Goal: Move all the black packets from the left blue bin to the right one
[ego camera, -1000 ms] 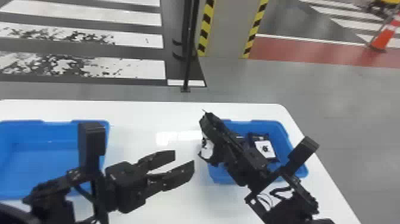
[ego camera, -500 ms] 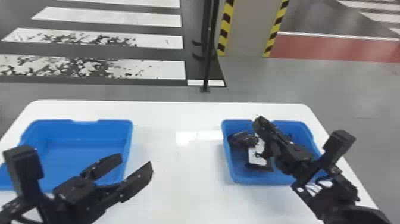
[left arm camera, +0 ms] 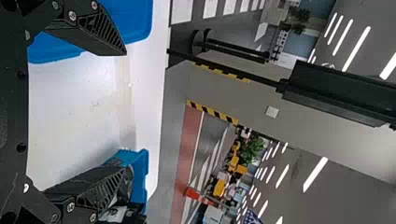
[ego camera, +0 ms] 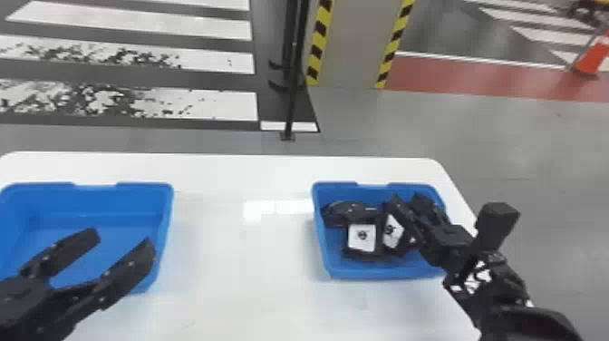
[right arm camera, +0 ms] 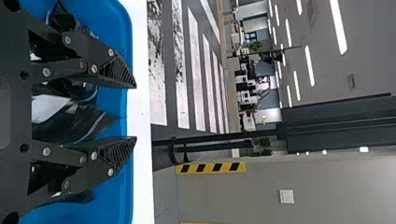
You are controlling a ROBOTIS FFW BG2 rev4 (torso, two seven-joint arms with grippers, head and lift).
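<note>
A: Left gripper (ego camera: 122,240)?

B: By the near right part of the left bin (ego camera: 124,185), as the head view has it. Jaws wide apart; nothing between them.

A: Right gripper (ego camera: 407,199)?

B: At the right part of the right bin (ego camera: 380,273). Jaws apart there too, tips well separated in the right wrist view. Packets show in the gap, clamped by neither finger.

A: And the packets (ego camera: 361,236)?

B: In the right bin. Two with white labels side by side near the middle, a dark one at far left. Exact count: can't tell, gripper covers some.

A: Surroundings?

B: Both bins on the white table (ego camera: 226,263). Post (ego camera: 293,99) beyond the far edge, orange cone (ego camera: 592,58) far right.
</note>
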